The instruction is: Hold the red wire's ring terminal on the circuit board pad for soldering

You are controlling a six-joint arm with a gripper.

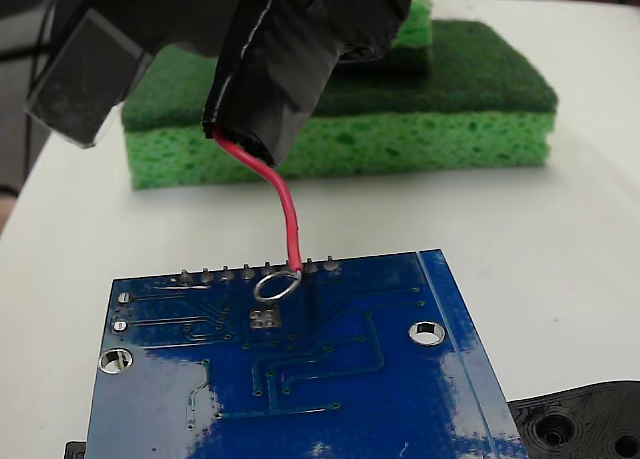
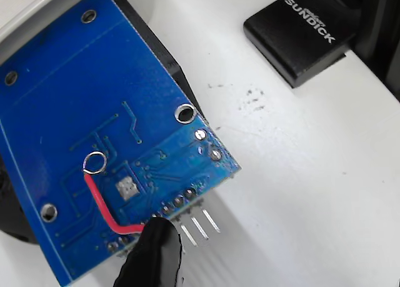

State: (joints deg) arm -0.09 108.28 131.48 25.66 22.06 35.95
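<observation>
My gripper [image 1: 248,129] is wrapped in black tape and hangs over the far edge of the blue circuit board [image 1: 330,399]. It is shut on the red wire [image 1: 287,214], which curves down from it to the board. The ring terminal [image 1: 277,285] sits just behind the small silver pad [image 1: 263,319], beside it rather than over it. In the wrist view the gripper [image 2: 153,252] is at the bottom. From it the red wire [image 2: 103,206] runs up to the ring terminal [image 2: 94,163], which lies up and left of the pad [image 2: 127,187] on the circuit board [image 2: 75,80]. Whether the ring touches the board I cannot tell.
A green sponge [image 1: 400,129] lies behind the board. A black perforated part [image 1: 585,419] sticks out at the board's lower right. In the wrist view, header pins [image 2: 200,227] jut from the board's edge and a black box marked SUNDICK [image 2: 300,30] stands on the white table [image 2: 300,174].
</observation>
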